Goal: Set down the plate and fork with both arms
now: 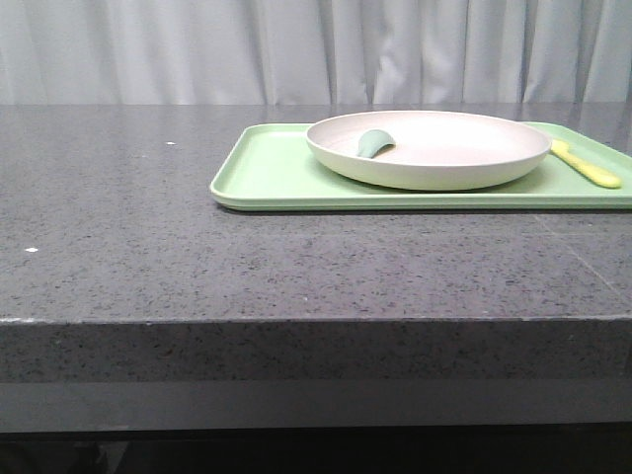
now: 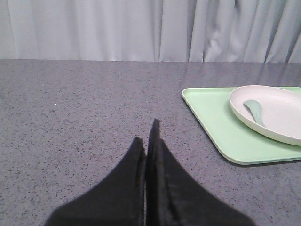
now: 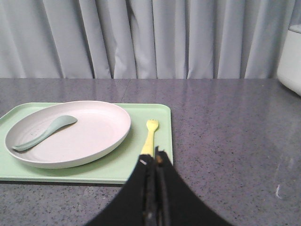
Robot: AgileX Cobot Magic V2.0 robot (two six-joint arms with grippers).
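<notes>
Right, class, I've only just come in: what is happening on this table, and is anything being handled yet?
Nothing is being handled at the moment. The cream plate sits on the light green tray, with a small teal spoon-like piece lying in it. The yellow fork lies on the tray beside the plate, on the robot's right. The left gripper and right gripper are both shut and hold nothing, each above the grey countertop, the right one well back from the fork.

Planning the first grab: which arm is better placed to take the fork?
Right. The right gripper is raised well back from the tray, pointing toward the fork's side. The left gripper is over bare table, with the plate between.
</notes>
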